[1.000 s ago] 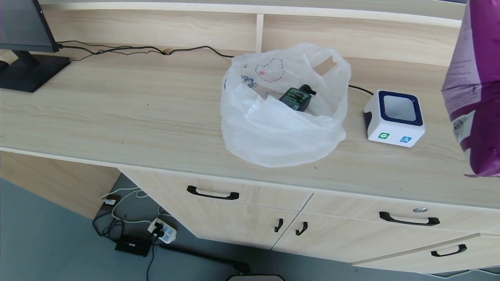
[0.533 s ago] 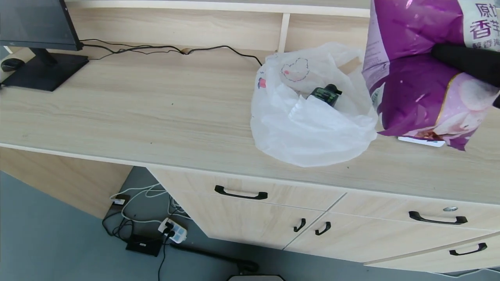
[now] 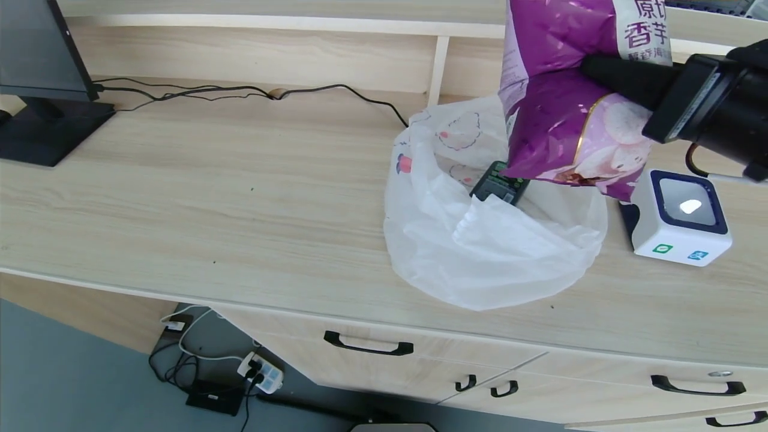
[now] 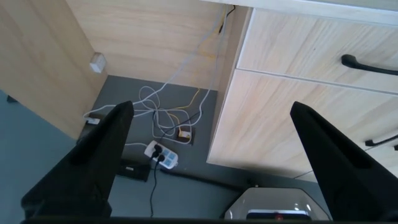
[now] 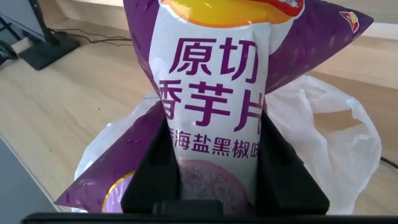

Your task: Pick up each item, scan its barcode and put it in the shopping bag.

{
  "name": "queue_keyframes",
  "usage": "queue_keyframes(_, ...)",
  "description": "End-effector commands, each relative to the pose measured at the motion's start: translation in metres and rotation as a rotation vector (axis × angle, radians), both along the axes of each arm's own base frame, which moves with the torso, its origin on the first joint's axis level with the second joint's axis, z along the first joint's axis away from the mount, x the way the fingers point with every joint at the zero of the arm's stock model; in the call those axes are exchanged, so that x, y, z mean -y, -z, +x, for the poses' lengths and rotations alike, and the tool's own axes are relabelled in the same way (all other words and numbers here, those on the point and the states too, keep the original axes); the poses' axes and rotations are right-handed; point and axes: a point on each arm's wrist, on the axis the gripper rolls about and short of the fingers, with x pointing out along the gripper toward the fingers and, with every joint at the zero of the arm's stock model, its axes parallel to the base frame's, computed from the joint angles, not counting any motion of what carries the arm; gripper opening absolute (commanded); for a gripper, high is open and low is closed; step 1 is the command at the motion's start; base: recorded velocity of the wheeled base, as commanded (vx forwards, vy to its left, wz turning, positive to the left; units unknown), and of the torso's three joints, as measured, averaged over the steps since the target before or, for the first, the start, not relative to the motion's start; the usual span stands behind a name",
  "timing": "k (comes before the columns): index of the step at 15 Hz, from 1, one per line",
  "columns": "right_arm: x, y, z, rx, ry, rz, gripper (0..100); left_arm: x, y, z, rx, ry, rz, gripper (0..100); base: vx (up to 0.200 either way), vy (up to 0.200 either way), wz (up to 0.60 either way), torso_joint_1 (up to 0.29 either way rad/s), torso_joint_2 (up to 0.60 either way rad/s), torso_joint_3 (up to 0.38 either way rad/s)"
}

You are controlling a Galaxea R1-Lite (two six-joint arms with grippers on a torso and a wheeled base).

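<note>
The left tool [image 4: 211, 109] hangs low beside the drawers [image 4: 311, 93], its 2 fingers spread wide with nothing between them. On the bench [image 3: 210, 198], a monitor [image 3: 30, 54] stands at the far left, well apart from the work.

Right of centre sits the shopping bag [image 3: 480, 252], thin white film slumped on the bench with its mouth gaping upward. It looks floppy and likely to fold shut if nudged, so anything entering is best lowered straight down through the opening. 1 dark bottle [image 3: 499, 183] already lies inside it.

Over the mouth of the shopping bag hangs the purple crisp packet [image 3: 558, 120], its lower edge just above the bottle; whether it touches the film cannot be told. The right tool [image 5: 217, 158] has its fingers closed across the packet's middle, 1 on each side. The packet is probably light, puffed with air, slick-skinned and full of brittle contents. A hard squeeze would crush them or burst a seam, while a loose one could let the foil slip. The mid-body hold looks sound.

Just beside the shopping bag on the right stands the scanner [image 3: 681, 222], its window facing up.
</note>
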Motion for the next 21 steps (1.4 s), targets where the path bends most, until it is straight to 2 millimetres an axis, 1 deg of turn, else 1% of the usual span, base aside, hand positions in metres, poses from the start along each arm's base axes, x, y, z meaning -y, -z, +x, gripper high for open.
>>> queue_keyframes(1, 0.0, 0.007, 0.01, -0.025, 0.026, -0.013, 0, 0.0, 0.0, 0.0, -0.001, 0.0, 0.0, 100, 0.0, 0.0, 0.0, 0.0, 0.0, 0.0)
queue_keyframes(4, -0.008, 0.015, 0.027, -0.018, 0.036, -0.007, 0, 0.0, 0.0, 0.0, 0.001, 0.0, 0.002, 100, 0.0, 0.0, 0.0, 0.0, 0.0, 0.0)
queue_keyframes(5, -0.013, 0.022, 0.041, -0.005, 0.068, 0.007, 0, 0.0, 0.0, 0.0, 0.001, 0.0, 0.0, 100, 0.0, 0.0, 0.0, 0.0, 0.0, 0.0)
queue_keyframes(6, -0.013, 0.022, 0.041, -0.005, 0.068, 0.007, 0, 0.0, 0.0, 0.0, 0.001, 0.0, 0.0, 100, 0.0, 0.0, 0.0, 0.0, 0.0, 0.0)
queue_keyframes(7, -0.016, 0.03, 0.058, 0.002, 0.182, 0.038, 0, 0.0, 0.0, 0.0, 0.001, 0.0, 0.002, 100, 0.0, 0.0, 0.0, 0.0, 0.0, 0.0)
queue_keyframes(8, -0.015, 0.033, 0.061, -0.014, 0.244, 0.04, 0, 0.0, 0.0, 0.0, 0.001, 0.0, 0.002, 100, 0.0, 0.0, 0.0, 0.0, 0.0, 0.0)
queue_keyframes(12, -0.019, 0.047, 0.075, -0.056, 0.358, 0.018, 0, 0.0, 0.0, 0.0, 0.002, -0.002, 0.002, 100, 0.0, 0.0, 0.0, 0.0, 0.0, 0.0)
queue_keyframes(14, -0.022, 0.046, 0.078, -0.048, 0.361, 0.043, 0, 0.0, 0.0, 0.0, 0.002, 0.0, 0.002, 100, 0.0, 0.0, 0.0, 0.0, 0.0, 0.0)
queue_keyframes(16, -0.036, 0.044, 0.071, -0.062, 0.308, 0.085, 0, 0.0, 0.0, 0.0, 0.002, 0.0, 0.002, 100, 0.0, 0.0, 0.0, 0.0, 0.0, 0.0)
queue_keyframes(18, -0.043, 0.044, 0.066, -0.077, 0.312, 0.124, 0, 0.0, 0.0, 0.0, 0.001, 0.0, 0.002, 100, 0.0, 0.0, 0.0, 0.0, 0.0, 0.0)
queue_keyframes(21, -0.048, 0.046, 0.063, -0.102, 0.33, 0.169, 0, 0.0, 0.0, 0.0, 0.001, 0.0, 0.003, 100, 0.0, 0.0, 0.0, 0.0, 0.0, 0.0)
